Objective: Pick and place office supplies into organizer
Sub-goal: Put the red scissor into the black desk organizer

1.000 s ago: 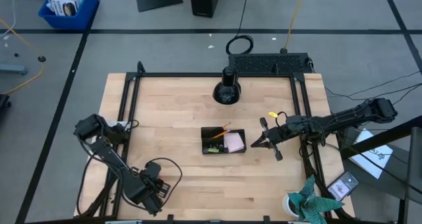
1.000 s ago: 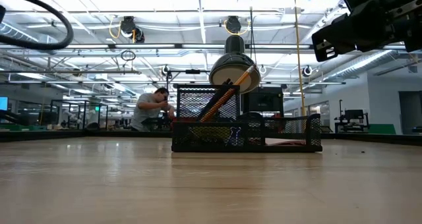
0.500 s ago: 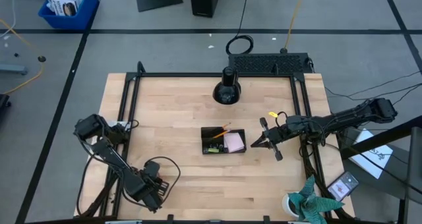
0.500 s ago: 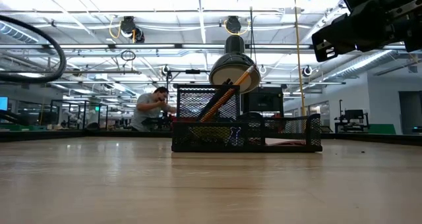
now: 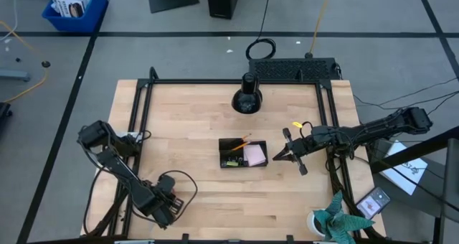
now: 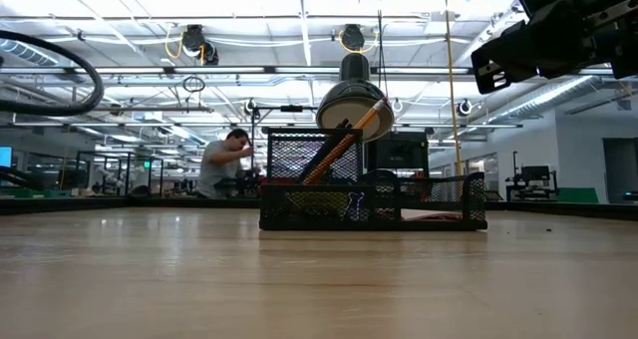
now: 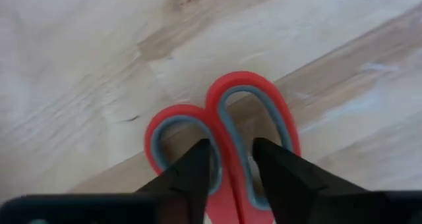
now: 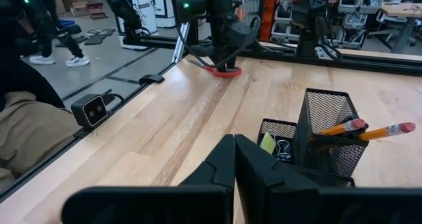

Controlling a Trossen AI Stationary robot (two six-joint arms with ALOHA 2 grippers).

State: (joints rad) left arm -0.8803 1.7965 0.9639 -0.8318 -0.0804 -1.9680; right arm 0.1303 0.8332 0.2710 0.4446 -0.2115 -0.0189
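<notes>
- The scissors (image 7: 227, 151) are being closed on by the left gripper (image 7: 231, 168) low over the bare wood, well away from the organizer (image 5: 243, 153), out toward the table's near-left corner. The two dark fingers (image 7: 191, 171) are seen set narrow around the red handle where the two loops meet, but the scissors are not yet held.
- The fingers are right at the handle end, so the blades are hidden under the gripper and how level they will hang can't be told. A swing or droop could be expected on the way over.
- With a pinch on smooth plastic between the loops, a slip or twist is the likely risk if the arm is moved fast.
- The organizer is already holding pencils (image 8: 359, 128) in the tall mesh cup, a pink pad (image 5: 253, 155) and clips (image 8: 285, 149) in the low sections. Scissors dropped in crooked could get hung on the mesh rim or knock the pencils.
- The organizer looks light, so it could be shoved across the wood by a bad entry angle.
- The right gripper (image 8: 234, 161) is parked just beside the organizer on its right side, fingers pressed together with nothing in them. A crowded approach could be caused by that if it isn't kept clear.
</notes>
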